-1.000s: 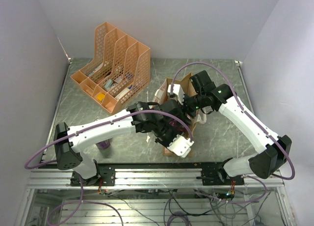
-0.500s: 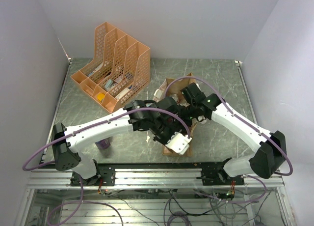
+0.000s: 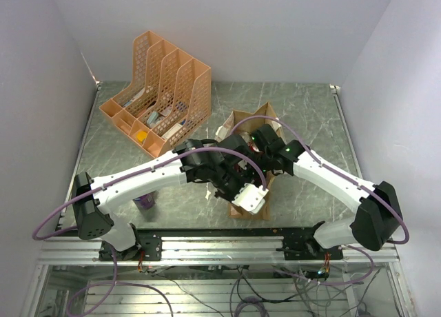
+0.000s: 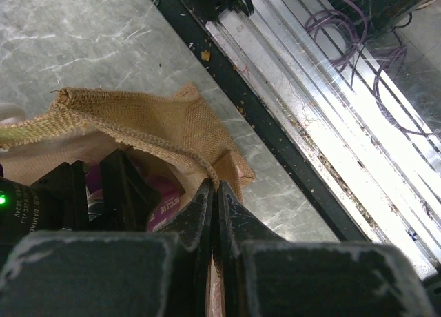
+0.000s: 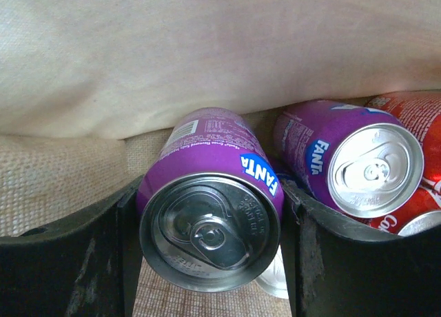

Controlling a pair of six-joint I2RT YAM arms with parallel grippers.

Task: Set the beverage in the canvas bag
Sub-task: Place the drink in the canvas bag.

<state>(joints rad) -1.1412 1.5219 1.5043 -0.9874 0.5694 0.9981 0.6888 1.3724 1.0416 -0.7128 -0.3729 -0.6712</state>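
The canvas bag [image 3: 242, 117] stands at the table's middle; in the left wrist view its tan woven rim [image 4: 131, 120] is pulled up. My left gripper [image 4: 215, 186] is shut on that rim at the near side. My right gripper [image 5: 210, 189] is down inside the bag, its fingers [image 5: 103, 248] pressed on both sides of a purple Fanta can, the beverage [image 5: 207, 213]. A second purple can [image 5: 344, 165] and a red can [image 5: 413, 120] lie beside it on the bag's floor. From above, the right wrist [image 3: 260, 143] hides the bag's mouth.
An orange mesh file organiser [image 3: 162, 89] with papers stands at the back left. Another purple can [image 3: 145, 202] stands on the table under my left arm. The metal frame rail [image 4: 331, 124] runs close along the bag's near side.
My right arm has swung left and lowered its gripper with the can into the bag. The left gripper has kept hold of the rim, shifting only slightly.
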